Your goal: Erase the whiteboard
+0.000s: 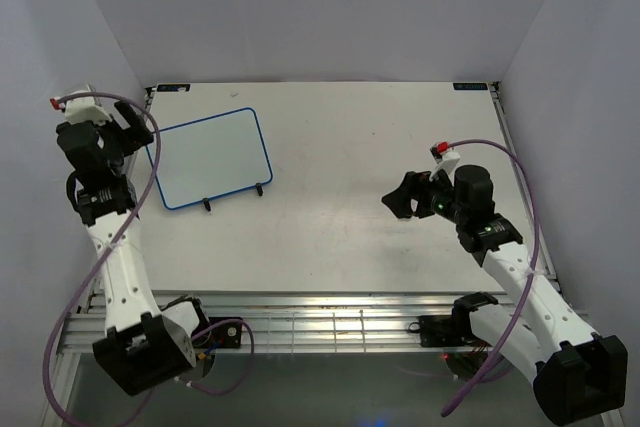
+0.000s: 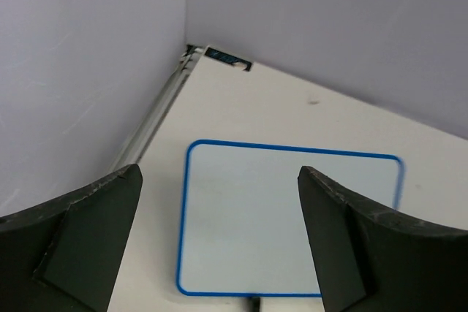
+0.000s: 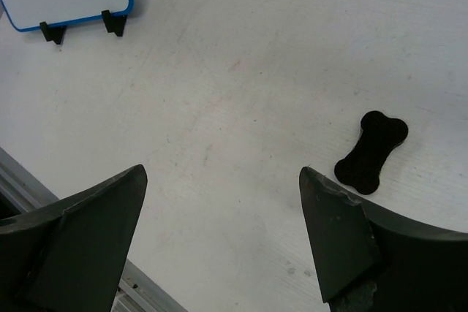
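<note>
Whiteboard: the whiteboard (image 1: 208,157) sits at the far left of the table (image 1: 330,257), with the two feet of a black stand (image 3: 113,23) hooked over its near edge. It seems propped at a slight lean, which I judge turns its face toward me for wiping.
Board face: plain white inside the blue rim in all three views, with no marks that I can see.
Left claw: my left claw (image 2: 219,173) is spread wide with nothing between the fingers. It hangs above the board's left end, and I judge that this placing keeps most of the face in my wrist view.
Right claw: my right claw (image 3: 223,172) is also spread and empty. It hangs over the right half of the table, well apart from the board and pointing roughly toward it.
Eraser: a black bone-shaped piece (image 3: 371,153), which I take to be the eraser, lies flat on the table beneath my right claw, touching neither claw. I cannot pick it out from the top view — my right arm may be covering it.
In the way: only bare table lies between my right claw and the board. The side wall (image 2: 80,71) is close to my left claw and leaves little room to swing outward.
Progress: with the face blank and the eraser lying loose, I judge the wiping done — or nearly so.
</note>
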`<state>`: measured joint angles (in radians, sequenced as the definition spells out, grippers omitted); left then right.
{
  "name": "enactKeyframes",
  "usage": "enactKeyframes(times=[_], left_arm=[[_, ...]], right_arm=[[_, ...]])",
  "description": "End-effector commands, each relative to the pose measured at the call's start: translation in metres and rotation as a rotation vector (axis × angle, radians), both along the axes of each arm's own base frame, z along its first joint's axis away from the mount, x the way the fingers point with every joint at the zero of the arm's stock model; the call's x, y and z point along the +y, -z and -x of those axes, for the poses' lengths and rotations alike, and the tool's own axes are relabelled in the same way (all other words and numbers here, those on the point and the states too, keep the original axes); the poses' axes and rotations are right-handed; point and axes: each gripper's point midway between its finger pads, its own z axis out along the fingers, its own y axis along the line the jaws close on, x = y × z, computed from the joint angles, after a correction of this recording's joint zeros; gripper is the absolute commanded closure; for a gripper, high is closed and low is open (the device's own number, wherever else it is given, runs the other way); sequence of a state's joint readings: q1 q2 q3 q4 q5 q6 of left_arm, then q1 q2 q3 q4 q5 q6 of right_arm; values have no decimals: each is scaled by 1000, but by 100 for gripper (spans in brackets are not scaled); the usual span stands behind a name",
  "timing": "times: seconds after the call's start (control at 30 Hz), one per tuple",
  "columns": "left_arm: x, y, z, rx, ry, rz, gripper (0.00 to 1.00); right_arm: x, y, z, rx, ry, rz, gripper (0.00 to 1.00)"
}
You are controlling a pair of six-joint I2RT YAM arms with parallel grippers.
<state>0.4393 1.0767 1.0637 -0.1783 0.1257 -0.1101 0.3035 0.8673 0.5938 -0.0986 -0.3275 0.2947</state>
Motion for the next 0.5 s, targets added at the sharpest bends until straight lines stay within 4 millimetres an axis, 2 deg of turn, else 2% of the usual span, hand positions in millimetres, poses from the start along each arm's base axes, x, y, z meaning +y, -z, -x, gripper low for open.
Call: enactKeyframes(times=[0.0, 0.1, 0.13, 0.17, 0.23, 0.3, 0.37, 0.4, 0.47], left_arm=[[-29, -18, 27, -47, -41, 131, 2], [-65, -13, 42, -14, 58, 199, 2], [-74, -14, 46, -4, 82, 211, 2], [-83, -11, 55, 24, 108, 216, 2], [-99, -11, 65, 28, 145, 211, 2], [-122, -16, 81, 9, 218, 178, 2], [-131, -15, 94, 14, 247, 144, 2], [-138, -21, 105, -4, 267, 118, 2], [-137, -18, 119, 7, 251, 97, 2]], right_arm=[[-15, -31, -10, -87, 78, 54, 10], [-38, -40, -14, -91, 188, 146, 10], [-48, -37, -10, -69, 223, 189, 10], [-53, -50, -11, -92, 237, 206, 10], [-66, -62, -8, -98, 293, 240, 10], [-69, -73, 1, -96, 299, 241, 10], [-66, -78, 14, -98, 275, 218, 10], [-66, -81, 18, -95, 270, 211, 10], [-69, -81, 25, -95, 272, 218, 10]])
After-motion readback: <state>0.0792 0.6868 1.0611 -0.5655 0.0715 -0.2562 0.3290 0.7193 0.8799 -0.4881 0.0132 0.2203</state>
